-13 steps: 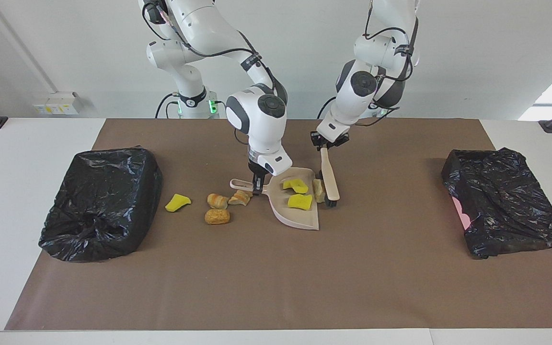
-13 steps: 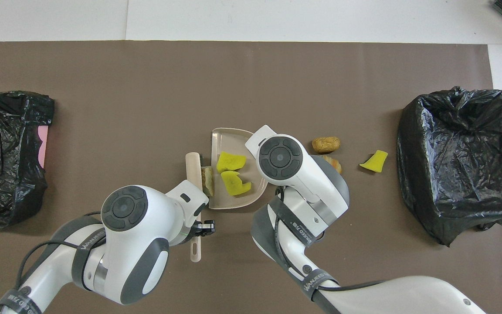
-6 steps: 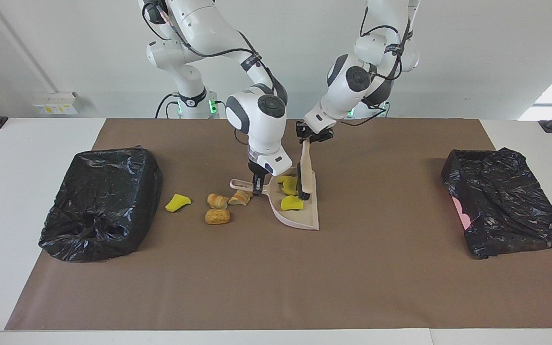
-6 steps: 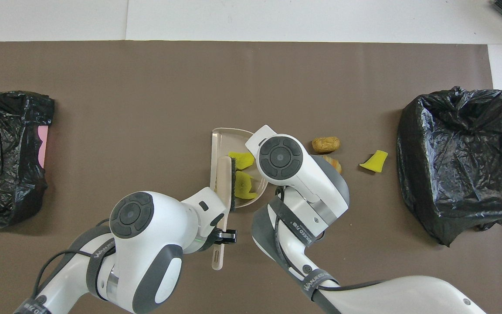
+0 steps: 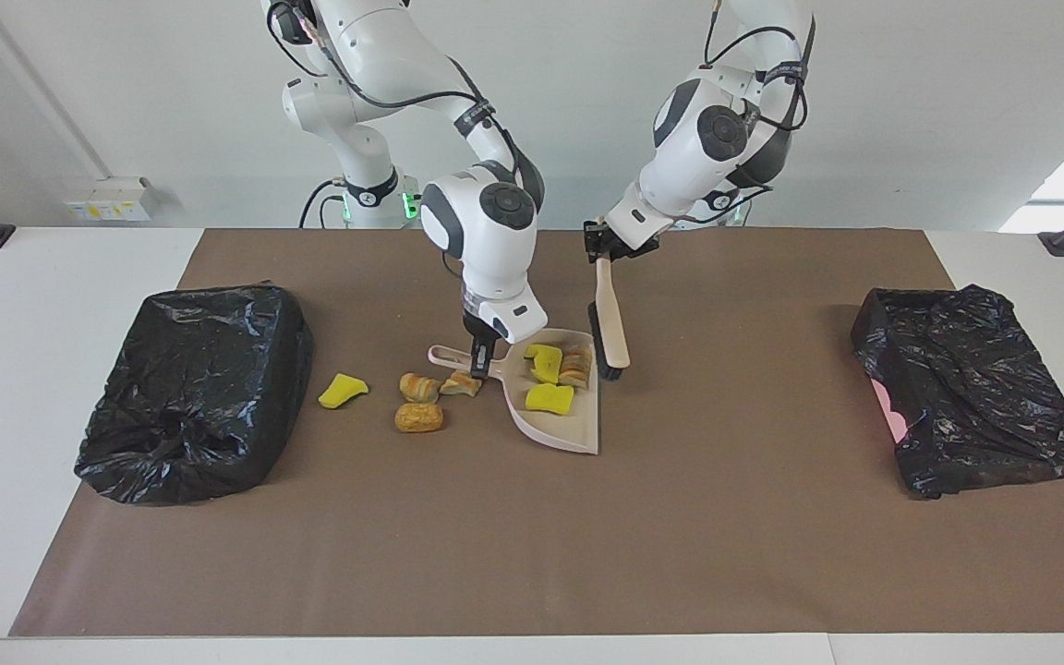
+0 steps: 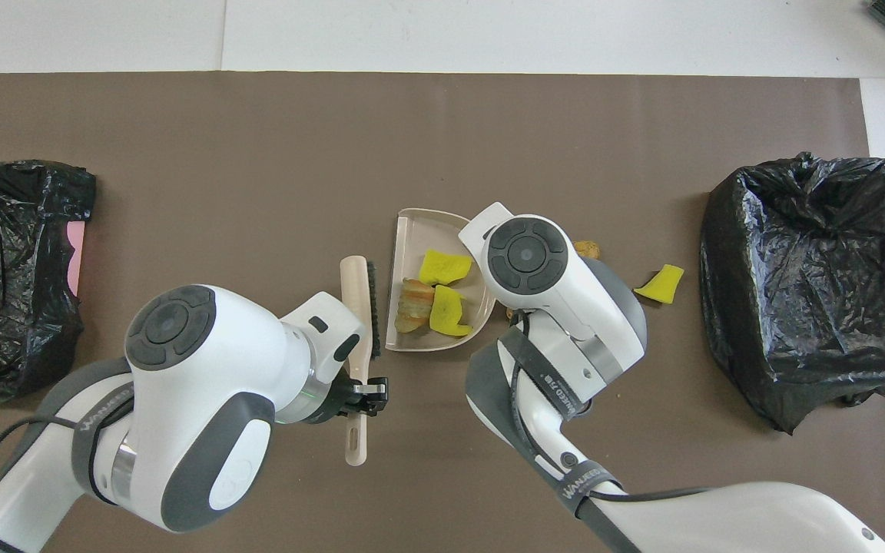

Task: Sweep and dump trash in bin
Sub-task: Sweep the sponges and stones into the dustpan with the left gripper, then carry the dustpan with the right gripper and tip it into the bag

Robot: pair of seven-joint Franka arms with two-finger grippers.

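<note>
Clamped in the right gripper (image 5: 479, 354), a dustpan (image 5: 562, 427) is steadied for scraps (image 5: 550, 380); a brush (image 5: 610, 325), gripped by the left gripper (image 5: 599, 251), is held beside its mouth.

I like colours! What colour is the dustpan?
Beige dustpan, clearest in the overhead view.

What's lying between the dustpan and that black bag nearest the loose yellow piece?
In the facing view: three bread lumps and one yellow sponge scrap lie between dustpan and bag.

The left gripper (image 5: 604, 244) is closed and points down from a bent wrist above the middle of the table, while the right gripper (image 5: 479, 355) is also closed and reaches straight down, low near the surface.
</note>
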